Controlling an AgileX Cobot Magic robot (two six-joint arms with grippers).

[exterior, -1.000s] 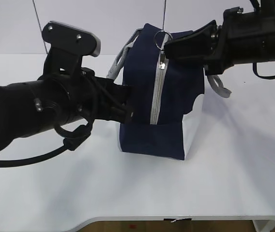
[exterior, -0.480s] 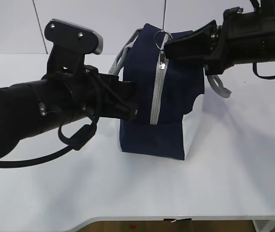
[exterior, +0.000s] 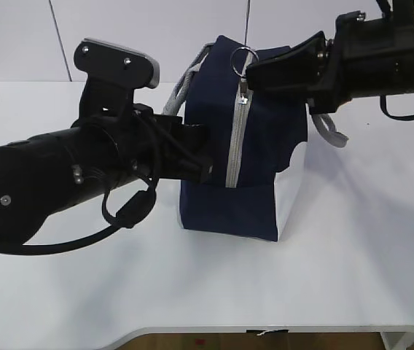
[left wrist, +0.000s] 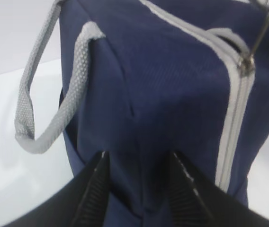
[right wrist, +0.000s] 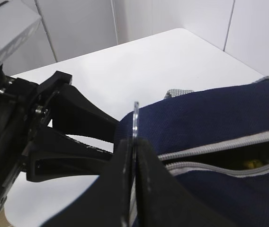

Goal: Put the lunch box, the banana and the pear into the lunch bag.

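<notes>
exterior / lunch bag [exterior: 251, 146]: stands upright mid-bench [exterior: 338, 277], zipper [exterior: 234, 142] facing the camera, closed along the front run visible here.
exterior / right pincer [exterior: 249, 73]: arm reaches in level from the right at the bag's top; tips together on the metal ring pull [exterior: 245, 55].
exterior / left pincer [exterior: 205, 154]: arm comes in low from the left, wrist roughly level; tips against the bag's left side at mid height.
exterior / contents: lunch box, banana, pear not visible on the bench here.
left wrist / grip: jaws part open, straddling a vertical corner of the bag, fabric between the fingers [left wrist: 94, 187]. Looks like a brace hold, not yet clamped on the bag.
left wrist / handle: grey webbing handle [left wrist: 54, 113] hangs on the left, clear of the jaws.
right wrist / grip: fingers pressed flat together with the ring pull upright between them.
right wrist / zipper: a gap shows along the top run, something yellow inside; cannot tell which fruit.
step (judgement): holding the ring pull still, left hand about to brace the bag.
do it well: pull along the zip line, not upward, or the bag lifts. Keep the left hold firm and low. Don't twist the ring; thin edge could slip out.
</notes>
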